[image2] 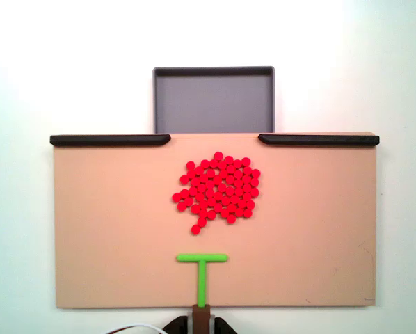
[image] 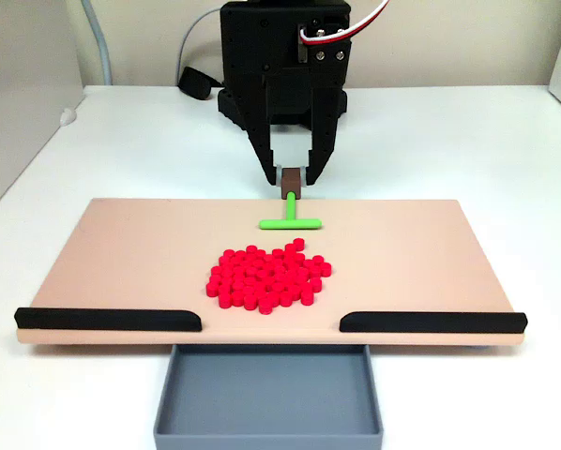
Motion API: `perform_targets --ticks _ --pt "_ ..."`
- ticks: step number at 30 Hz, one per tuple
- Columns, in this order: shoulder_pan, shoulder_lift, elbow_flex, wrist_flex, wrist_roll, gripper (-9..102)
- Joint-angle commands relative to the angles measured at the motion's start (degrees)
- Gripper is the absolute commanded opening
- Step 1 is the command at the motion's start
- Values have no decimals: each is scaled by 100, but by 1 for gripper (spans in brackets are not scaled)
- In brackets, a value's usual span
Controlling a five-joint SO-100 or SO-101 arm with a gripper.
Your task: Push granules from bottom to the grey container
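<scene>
The granules (image: pixel 267 279) (image2: pixel 217 189) are small bright red pellets in a loose cluster on the middle of the tan board (image: pixel 121 253) (image2: pixel 104 236). The grey container (image: pixel 267 433) (image2: pixel 213 72) is an empty shallow tray at the board's edge, in line with the gap between two black strips. My black gripper (image: pixel 291 176) (image2: pixel 202 316) is shut on the brown handle of a green T-shaped pusher (image: pixel 290 221) (image2: pixel 202 260). The pusher's crossbar lies on the board, a short way from the granules, on the side away from the container.
Two black strips (image: pixel 107 320) (image: pixel 432 322) (image2: pixel 110 140) (image2: pixel 318 140) line the board's edge on either side of the gap to the container. The board rests on a white table (image: pixel 468 141). A black object (image: pixel 196 82) and cables lie behind the arm.
</scene>
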Motion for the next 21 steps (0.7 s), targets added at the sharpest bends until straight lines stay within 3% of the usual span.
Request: perform_targets --ticks 1,21 --pt "9 -88 -132 -105 -44 0" --pt "35 -756 -756 -105 -26 0"
